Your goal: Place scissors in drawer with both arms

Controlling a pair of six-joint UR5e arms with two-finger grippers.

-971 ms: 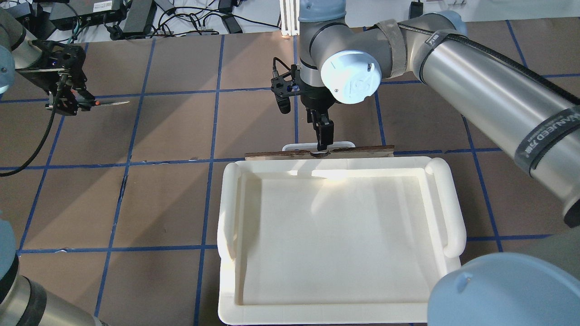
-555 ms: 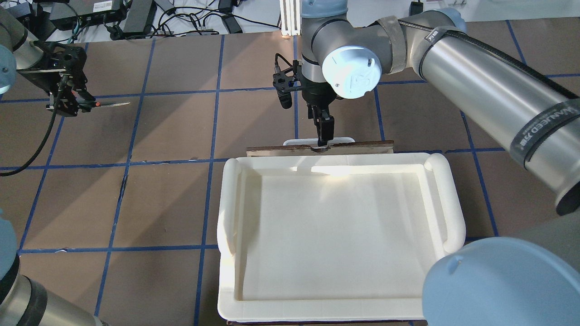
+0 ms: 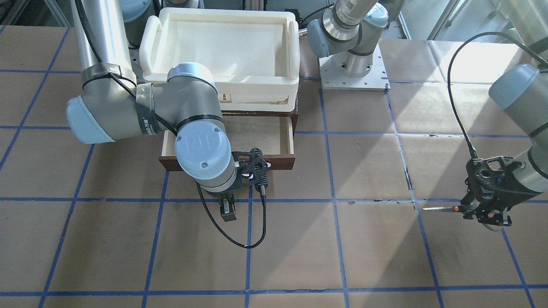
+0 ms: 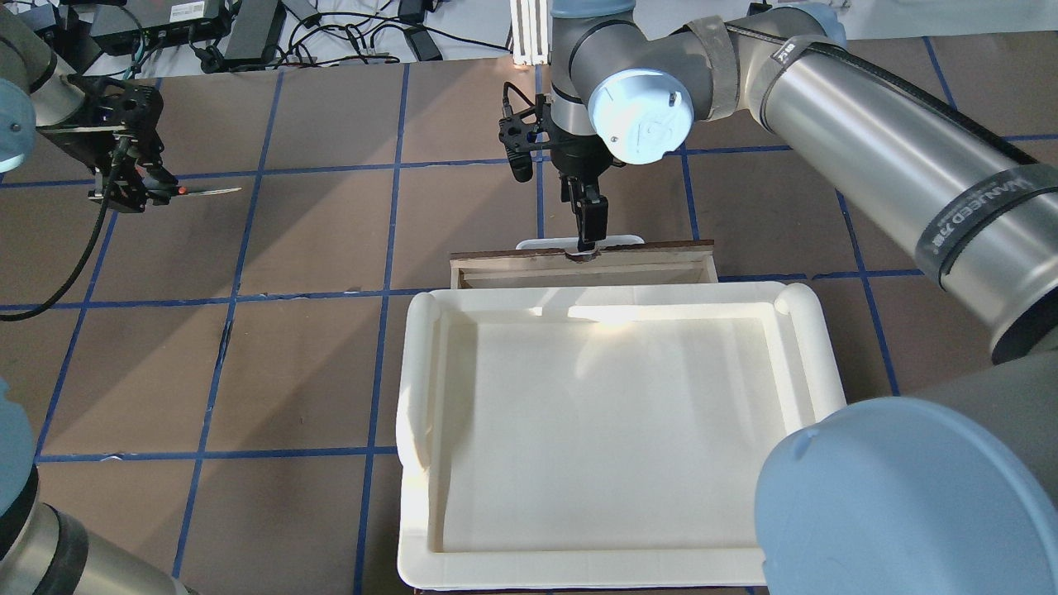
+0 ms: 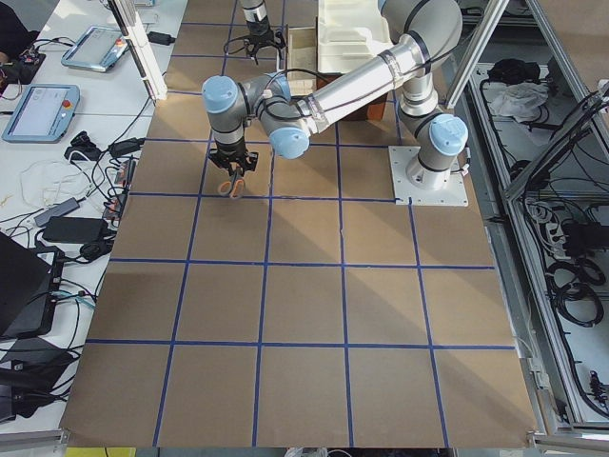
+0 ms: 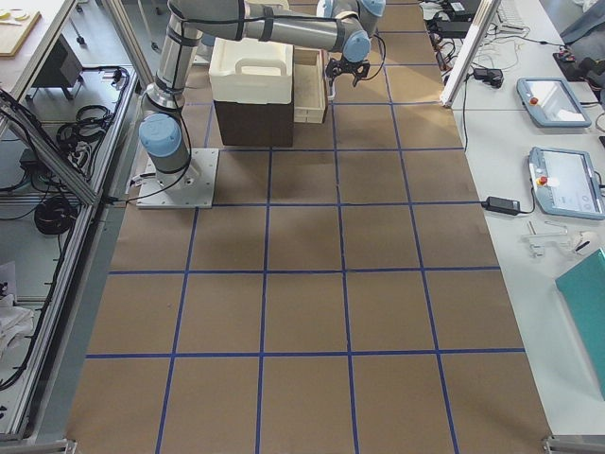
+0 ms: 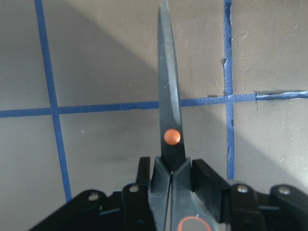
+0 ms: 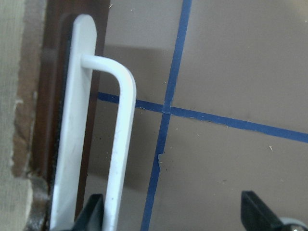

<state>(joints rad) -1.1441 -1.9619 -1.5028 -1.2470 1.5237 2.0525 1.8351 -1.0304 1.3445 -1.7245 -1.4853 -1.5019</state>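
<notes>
The scissors [image 4: 202, 191] are held by my left gripper [image 4: 140, 188], which is shut on their handles at the far left above the table. The blades point toward the middle. The left wrist view shows the dark blades and the orange pivot dot [image 7: 172, 136] between my fingers. The dark brown drawer [image 4: 579, 268] is partly pulled out from under the white tray, and its pale interior [image 3: 257, 137] shows. My right gripper [image 4: 588, 235] is at the drawer's white bar handle [image 8: 120, 144]. Its fingers stand wide apart around the bar, with one finger [image 8: 94, 216] against it.
A large white plastic tray [image 4: 814, 364] sits on top of the drawer cabinet. The table is brown with blue tape lines. Cables and power bricks [image 4: 248, 29] lie beyond the far edge. The right arm's base plate [image 3: 353, 70] is beside the cabinet.
The drawer has slid farther out from under the tray, and my right gripper has moved with its handle away from the robot. The left gripper with the scissors has barely moved.
</notes>
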